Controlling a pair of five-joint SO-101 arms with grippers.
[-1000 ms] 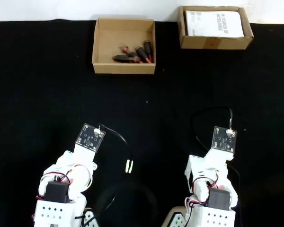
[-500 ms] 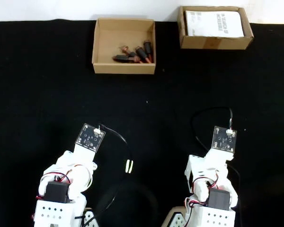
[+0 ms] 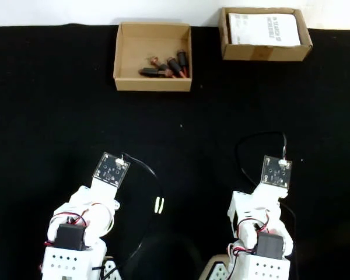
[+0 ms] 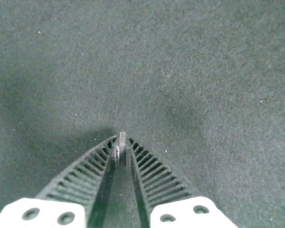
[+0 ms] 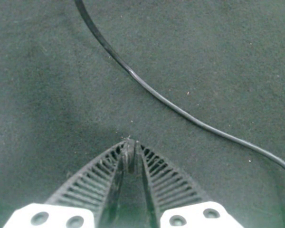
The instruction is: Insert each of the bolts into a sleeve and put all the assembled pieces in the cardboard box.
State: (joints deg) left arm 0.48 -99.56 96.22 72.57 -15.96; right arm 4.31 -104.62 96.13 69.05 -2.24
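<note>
Several assembled bolt-and-sleeve pieces (image 3: 166,65), dark with reddish ends, lie inside the open cardboard box (image 3: 128,57) at the back of the table. Both arms are folded back near the front edge, far from the box. My left gripper (image 4: 122,142) is shut over bare black cloth with nothing between its tips. My right gripper (image 5: 129,145) is also shut and holds nothing. In the high view the left arm's wrist (image 3: 94,197) sits front left and the right arm's wrist (image 3: 276,171) front right.
A second cardboard box (image 3: 263,52) with a printed white sheet (image 3: 263,28) stands at the back right. Black cables (image 5: 147,88) curl over the black cloth (image 3: 64,128) near both arms. A white wall strip runs along the far edge.
</note>
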